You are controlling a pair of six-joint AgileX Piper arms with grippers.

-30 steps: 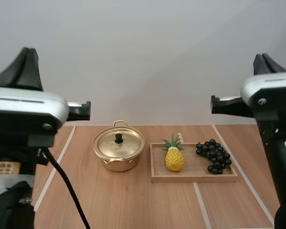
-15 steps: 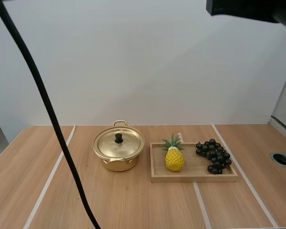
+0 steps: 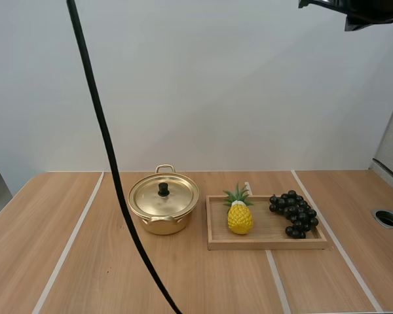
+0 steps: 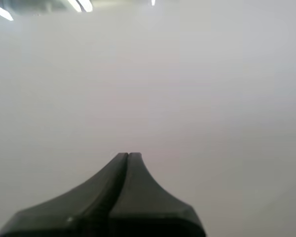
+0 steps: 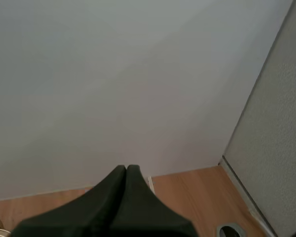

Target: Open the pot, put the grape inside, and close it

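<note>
Both the left pincer (image 4: 128,156) and right pincer (image 5: 127,168) are pressed together, empty. The lidded pot (image 3: 164,204) sits near the table's (image 3: 85,261) far edge, grapes (image 3: 293,213) on the tray (image 3: 268,243) beside it.

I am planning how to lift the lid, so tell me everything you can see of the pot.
The pot is round, shallow, shiny and gold-coloured, seemingly metal. Its lid is on and level, with a small black knob upright at its centre. One loop handle shows at the far side, another at the near side. It stands upright on the wooden table, just left of the wooden tray, a narrow gap between them. Nothing else touches it.
</note>
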